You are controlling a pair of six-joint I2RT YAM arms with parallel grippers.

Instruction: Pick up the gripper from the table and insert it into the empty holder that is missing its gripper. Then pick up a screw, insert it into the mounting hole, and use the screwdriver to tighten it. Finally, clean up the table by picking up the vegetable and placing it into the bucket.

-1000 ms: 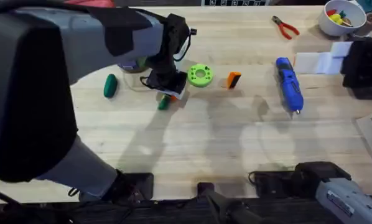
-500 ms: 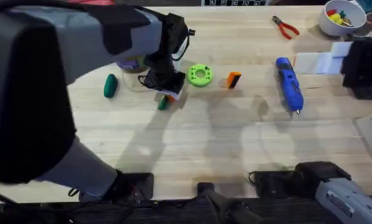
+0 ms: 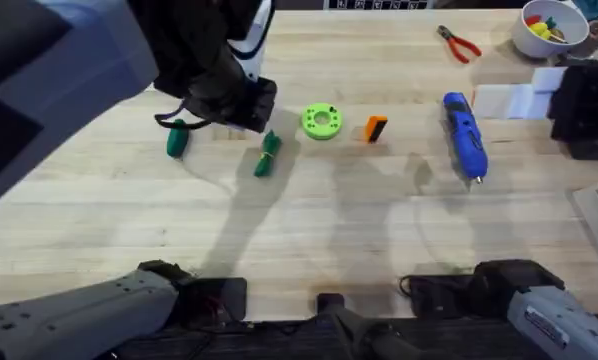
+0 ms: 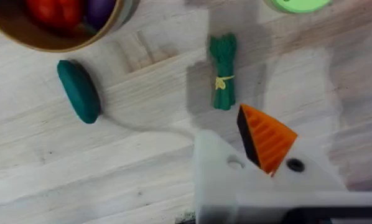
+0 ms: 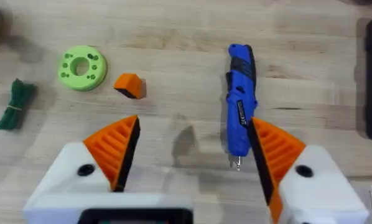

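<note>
Wood table (image 3: 329, 230) carries all the items I can check. From overhead, the left arm looms large and dark over the far left, and its left gripper (image 3: 237, 102) hangs above the boards between the two green vegetables. I cannot tell whether it is released or clenched, and I see nothing held in it.

The right gripper (image 5: 195, 155) is spread wide and empty, touching nothing, above bare table.

The screwdriver (image 3: 465, 135) is blue and pen-shaped and lies flat right of centre with its metal tip towards the arm bases.

The bucket (image 4: 80, 43) shows a tan rim with red and purple pieces inside. It sits near the dark green pod (image 4: 79, 90).

The vegetable (image 3: 267, 155), a green bundle tied with yellow, lies flat on the boards.

The block (image 3: 376, 128), a small orange wedge with a black face, rests between a green disc (image 3: 321, 121) and the screwdriver, apart from both.
</note>
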